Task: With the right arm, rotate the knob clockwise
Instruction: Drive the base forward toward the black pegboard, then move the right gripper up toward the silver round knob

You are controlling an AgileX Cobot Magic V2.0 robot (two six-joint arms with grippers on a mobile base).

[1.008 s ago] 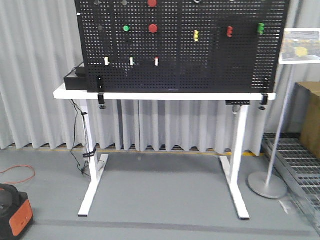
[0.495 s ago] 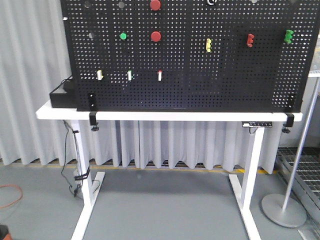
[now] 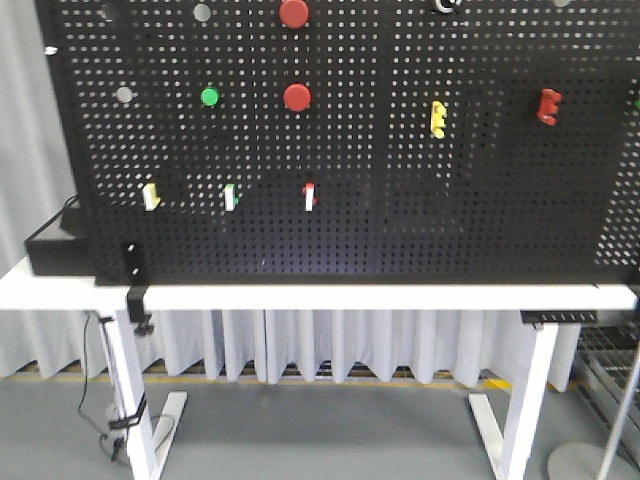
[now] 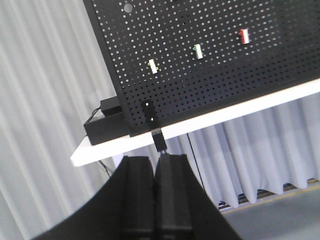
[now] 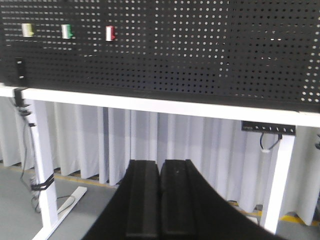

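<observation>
In the front view, a black pegboard (image 3: 380, 240) is standing upright on a white counter (image 3: 330, 296), and a black clamp (image 3: 138, 300) is gripping the counter's edge at the board's lower left. A yellow knob (image 3: 438, 119) and a red knob (image 3: 549, 105) are sitting on the right half of the board, well apart, with the red one slightly higher. A grey knob (image 3: 124, 94) is sitting at about the same height far to the left. The pictures are not showing which of these the task means. Two red buttons (image 3: 297, 97) are sitting one above the other, and a green button (image 3: 209, 97) is sitting left of the lower one. Below them, three small switches are running in a row: yellow (image 3: 151, 196), green (image 3: 231, 197) and red (image 3: 310, 196). A black box (image 3: 55, 250) is lying on the counter's left end, behind the board.

In the left wrist view, the left hand (image 4: 156, 200) is hanging in front of the counter's left corner, well apart from it. Its fingers are pressing flat against each other and holding nothing.

In the right wrist view, the right hand (image 5: 160, 200) is hanging low before the counter, below its edge and touching nothing. Its fingers are closed tight together and empty. This view is taking in only the board's lower part with the switch row, while the knobs are sitting higher on the board. A power strip (image 5: 267, 128) is hanging under the counter at the right.
</observation>
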